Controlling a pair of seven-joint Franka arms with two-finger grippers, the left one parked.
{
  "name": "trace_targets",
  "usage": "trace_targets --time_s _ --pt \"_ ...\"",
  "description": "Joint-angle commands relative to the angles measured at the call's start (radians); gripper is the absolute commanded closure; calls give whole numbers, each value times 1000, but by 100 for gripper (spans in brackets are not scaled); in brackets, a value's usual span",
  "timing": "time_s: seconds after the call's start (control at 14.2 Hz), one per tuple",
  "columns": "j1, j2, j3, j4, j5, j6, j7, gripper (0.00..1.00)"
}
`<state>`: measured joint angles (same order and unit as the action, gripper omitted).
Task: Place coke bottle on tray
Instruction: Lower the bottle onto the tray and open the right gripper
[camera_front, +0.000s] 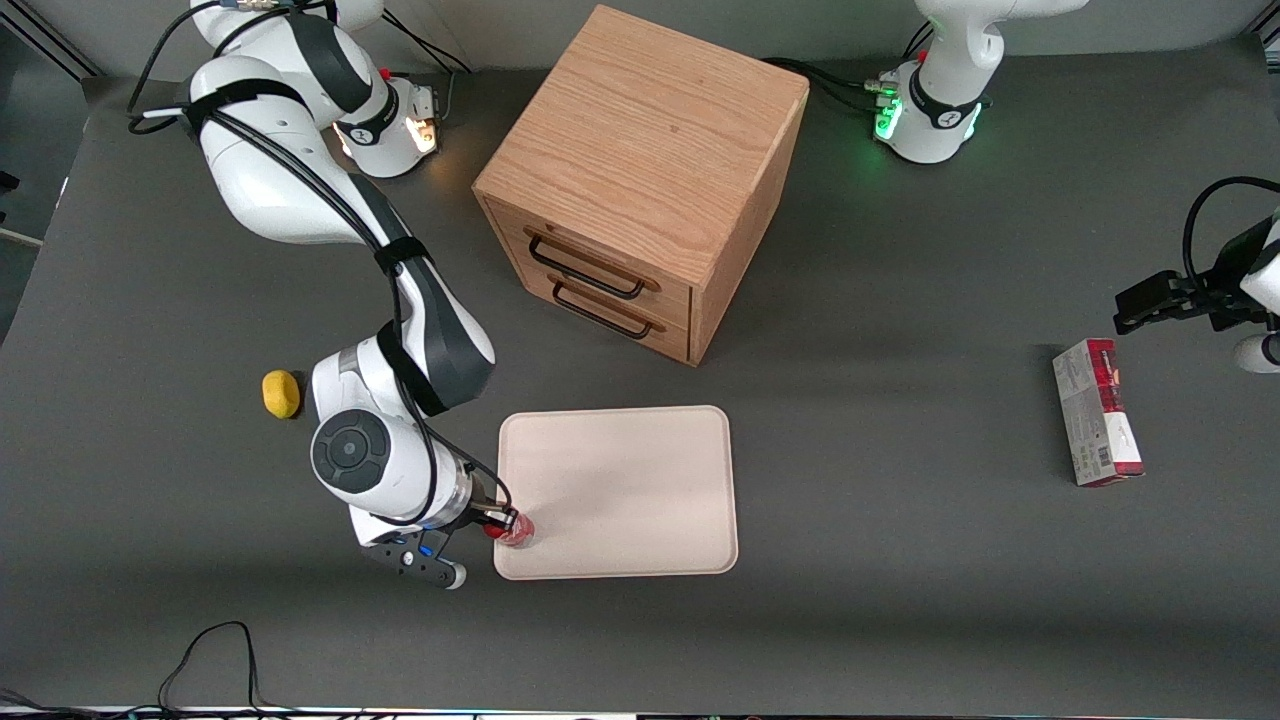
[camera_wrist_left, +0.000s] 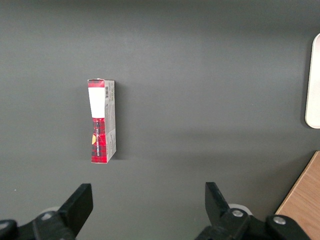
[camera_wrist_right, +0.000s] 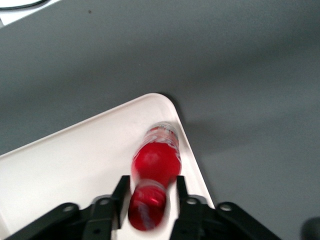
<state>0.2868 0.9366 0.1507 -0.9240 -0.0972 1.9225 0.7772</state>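
Opening to let go of the bottle (camera_front: 512, 529) near its cap end, the gripper (camera_front: 497, 518) hangs over the tray (camera_front: 640, 470) at the corner nearest the front camera on the working arm's side. In the wrist view the two black fingers (camera_wrist_right: 121, 192) are on either side of the bottle (camera_wrist_right: 155, 170), red cap toward the camera and silvery base pointing down at the tray (camera_wrist_right: 75, 165). The base sits just inside the rounded corner, close to the low rim; whether it touches the tray floor cannot be told. The bottle's outline is smeared in that view, so its lettering cannot be read.

From the front, only a small red patch of the bottle shows past the wrist, right at the tray's edge. The rest of the tray is bare cream-pink surface.

A lemon (camera_front: 281, 393) lies on the dark table (camera_front: 900, 560) beside the working arm, farther from the front camera than the gripper and apart from the tray. The wooden cabinet (camera_front: 645, 170) stands farther from the front camera than the tray, its two drawers shut, each with a dark handle. A red-and-white carton (camera_front: 1096, 412) lies flat toward the parked arm's end of the table, well apart from the tray. The left wrist view shows the same carton (camera_wrist_left: 102, 121) lying alone on the table, with a sliver of the tray (camera_wrist_left: 314, 80) at its edge.
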Motion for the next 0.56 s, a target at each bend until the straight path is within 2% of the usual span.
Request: trace_targets --time_s 0.0,0.49 --pt "17 19 -6 45 -22 0 28 0" --pt "18 13 -6 42 -26 0 30 0"
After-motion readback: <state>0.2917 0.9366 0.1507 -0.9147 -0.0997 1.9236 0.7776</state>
